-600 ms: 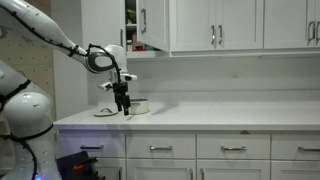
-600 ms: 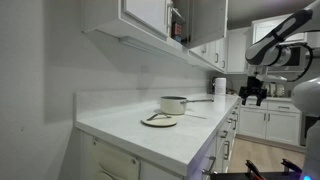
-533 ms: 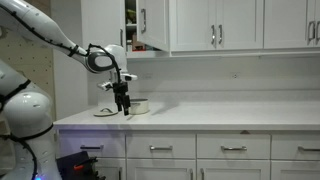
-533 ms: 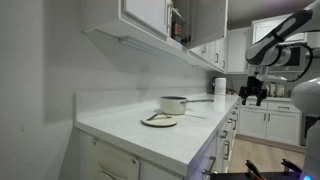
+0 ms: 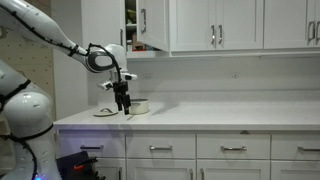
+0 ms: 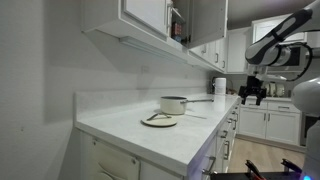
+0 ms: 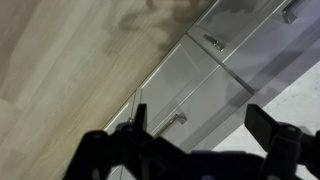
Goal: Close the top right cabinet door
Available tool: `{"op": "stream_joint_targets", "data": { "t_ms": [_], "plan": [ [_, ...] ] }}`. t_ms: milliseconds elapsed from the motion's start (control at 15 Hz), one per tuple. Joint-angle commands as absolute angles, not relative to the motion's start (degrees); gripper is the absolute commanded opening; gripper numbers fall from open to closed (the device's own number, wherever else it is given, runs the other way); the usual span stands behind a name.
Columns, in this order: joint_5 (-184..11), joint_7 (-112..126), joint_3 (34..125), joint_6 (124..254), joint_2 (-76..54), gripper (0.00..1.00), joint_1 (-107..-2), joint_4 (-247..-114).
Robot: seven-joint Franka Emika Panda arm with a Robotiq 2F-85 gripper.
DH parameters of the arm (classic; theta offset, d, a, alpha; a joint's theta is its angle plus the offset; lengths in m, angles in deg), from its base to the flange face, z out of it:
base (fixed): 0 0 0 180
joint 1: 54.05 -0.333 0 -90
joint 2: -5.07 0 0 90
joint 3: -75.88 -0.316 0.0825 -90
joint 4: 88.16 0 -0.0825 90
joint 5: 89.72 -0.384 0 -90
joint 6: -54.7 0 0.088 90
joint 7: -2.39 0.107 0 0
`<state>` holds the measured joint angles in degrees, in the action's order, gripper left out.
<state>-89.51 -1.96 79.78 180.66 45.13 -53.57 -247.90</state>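
The top right cabinet door point(image 5: 152, 22) is a tall white shaker door with a slim silver bar handle. It hangs partly open, showing shelves with items beside it. It also shows in an exterior view point(image 6: 207, 24), swung out from the wall cabinets. My gripper point(image 5: 122, 105) hangs below the door, just above the counter's front edge, and also shows in an exterior view point(image 6: 250, 97). In the wrist view my gripper point(image 7: 200, 130) is open and empty, its fingers wide apart over drawer fronts and wooden floor.
A white pot point(image 5: 138, 105) and a pot lid point(image 5: 104, 112) sit on the white counter point(image 5: 220, 117) close behind the gripper; both show in an exterior view, pot point(image 6: 174, 104) and lid point(image 6: 159, 120). Closed wall cabinets point(image 5: 215, 24) continue along the wall. Drawers point(image 5: 160, 148) lie below.
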Motion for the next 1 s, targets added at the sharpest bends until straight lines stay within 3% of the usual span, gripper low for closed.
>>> {"op": "stream_joint_targets", "data": {
  "t_ms": [0,933],
  "plan": [
    [-87.96,-0.48,76.87,181.46,46.96,1.00,-53.23,-245.42],
    [-79.84,6.43,71.89,186.96,61.08,1.00,-49.02,-233.89]
  ]
}}
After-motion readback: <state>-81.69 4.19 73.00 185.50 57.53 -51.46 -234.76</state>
